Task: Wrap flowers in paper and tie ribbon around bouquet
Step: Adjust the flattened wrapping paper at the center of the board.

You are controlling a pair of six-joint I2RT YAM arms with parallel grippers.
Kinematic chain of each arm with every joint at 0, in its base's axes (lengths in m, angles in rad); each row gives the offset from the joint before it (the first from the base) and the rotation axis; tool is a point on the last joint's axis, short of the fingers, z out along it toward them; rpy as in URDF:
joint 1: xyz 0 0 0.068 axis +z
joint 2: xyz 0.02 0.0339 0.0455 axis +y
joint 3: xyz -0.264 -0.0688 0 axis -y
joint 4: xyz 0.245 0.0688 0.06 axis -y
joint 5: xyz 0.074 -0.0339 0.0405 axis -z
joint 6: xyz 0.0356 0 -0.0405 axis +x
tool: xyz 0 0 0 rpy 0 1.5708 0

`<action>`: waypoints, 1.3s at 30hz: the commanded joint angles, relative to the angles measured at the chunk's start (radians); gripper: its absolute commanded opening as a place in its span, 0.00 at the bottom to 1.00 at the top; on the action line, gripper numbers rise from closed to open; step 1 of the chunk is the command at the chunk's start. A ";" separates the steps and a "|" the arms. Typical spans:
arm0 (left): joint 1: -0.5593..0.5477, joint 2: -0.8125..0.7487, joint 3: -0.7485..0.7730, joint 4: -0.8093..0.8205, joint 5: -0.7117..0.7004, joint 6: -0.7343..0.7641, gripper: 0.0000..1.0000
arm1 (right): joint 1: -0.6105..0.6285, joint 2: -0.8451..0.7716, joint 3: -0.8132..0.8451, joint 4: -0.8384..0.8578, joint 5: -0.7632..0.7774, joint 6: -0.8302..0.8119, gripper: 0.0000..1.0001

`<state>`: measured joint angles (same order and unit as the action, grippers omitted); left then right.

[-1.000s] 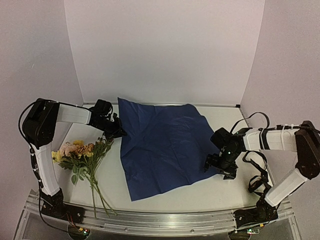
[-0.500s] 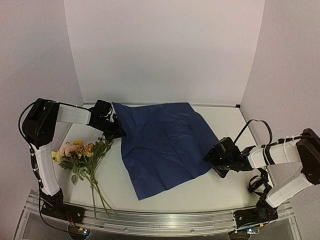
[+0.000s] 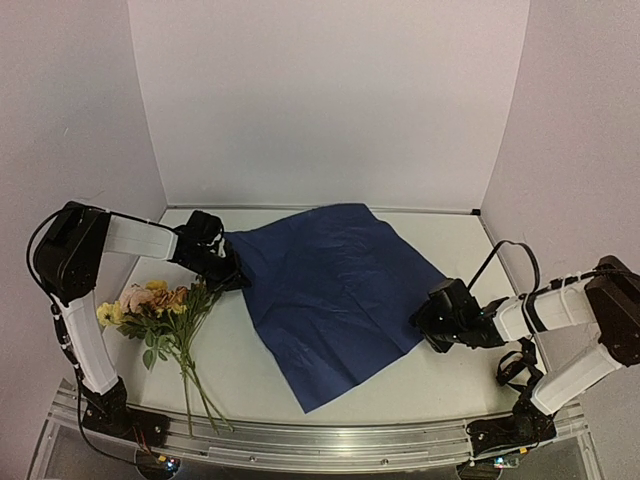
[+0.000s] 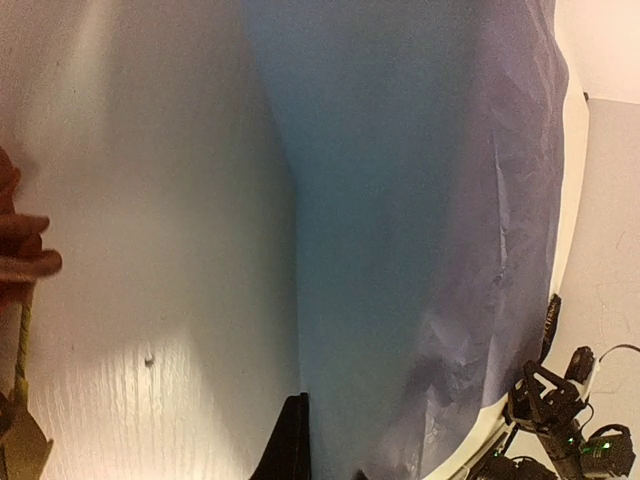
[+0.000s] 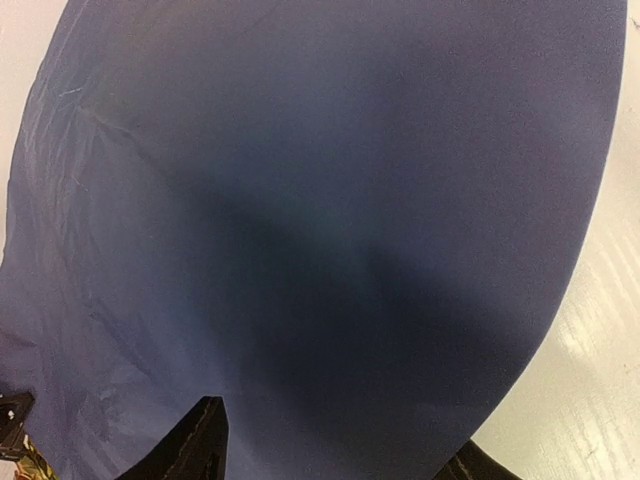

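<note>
Where the left gripper (image 3: 224, 270) sits: right at the left corner of the paper (image 3: 330, 285), low over the table (image 3: 230, 350).
Left fingers (image 4: 292, 445): squeezed tight together, pinching that corner of the paper.
Right gripper (image 3: 432, 322): down low at the right edge of the paper.
Right fingers (image 5: 195, 445): spread apart and holding nothing; the dark blue sheet lies under and between them.
Paper: flat on the table, dark blue side up, reaching from the left fingers across to the right fingers.
Flowers (image 3: 155, 300): lying on the table just beside the left fingers, on the side away from the paper, well apart from the right fingers.
Stems: pointing to the near edge of the table.
</note>
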<state>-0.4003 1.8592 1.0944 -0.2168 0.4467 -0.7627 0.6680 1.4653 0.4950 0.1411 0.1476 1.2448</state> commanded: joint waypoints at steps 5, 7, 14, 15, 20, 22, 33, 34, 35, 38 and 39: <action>-0.045 -0.127 -0.068 -0.006 -0.035 -0.019 0.00 | -0.103 0.050 0.063 -0.025 -0.126 -0.098 0.14; -0.073 -0.162 -0.090 -0.032 -0.042 -0.021 0.00 | -0.150 0.040 0.083 -0.069 -0.183 -0.120 0.03; -0.351 -0.305 -0.186 -0.048 -0.116 -0.147 0.02 | -0.314 0.040 0.387 -0.510 -0.456 -0.447 0.00; -0.405 -0.307 -0.185 -0.048 -0.129 -0.160 0.04 | -0.343 0.060 0.454 -0.584 -0.521 -0.523 0.00; -0.686 -0.252 -0.095 -0.107 -0.173 -0.102 0.39 | -0.453 0.213 0.796 -0.983 -0.635 -0.924 0.00; -0.766 -0.248 -0.039 -0.163 -0.189 -0.038 0.58 | -0.483 0.302 0.916 -1.109 -0.660 -1.027 0.00; -0.563 -0.509 0.064 -0.448 -0.387 0.095 0.88 | -0.514 0.643 1.419 -1.376 -0.485 -1.028 0.62; -0.523 -0.519 0.072 -0.463 -0.432 0.095 0.89 | -0.514 0.639 1.423 -1.387 -0.468 -1.013 0.69; -0.489 -0.522 0.077 -0.469 -0.482 0.096 0.90 | -0.514 0.629 1.415 -1.390 -0.458 -0.995 0.76; -0.367 -0.494 0.108 -0.456 -0.539 0.101 0.92 | -0.512 0.573 1.373 -1.412 -0.453 -0.946 0.86; -0.334 -0.477 0.125 -0.457 -0.572 0.098 0.93 | -0.508 0.537 1.334 -1.412 -0.455 -0.937 0.88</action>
<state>-0.8355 1.3520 1.1603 -0.6143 0.0345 -0.6927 0.1531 2.1152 1.8629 -1.1777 -0.3553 0.2510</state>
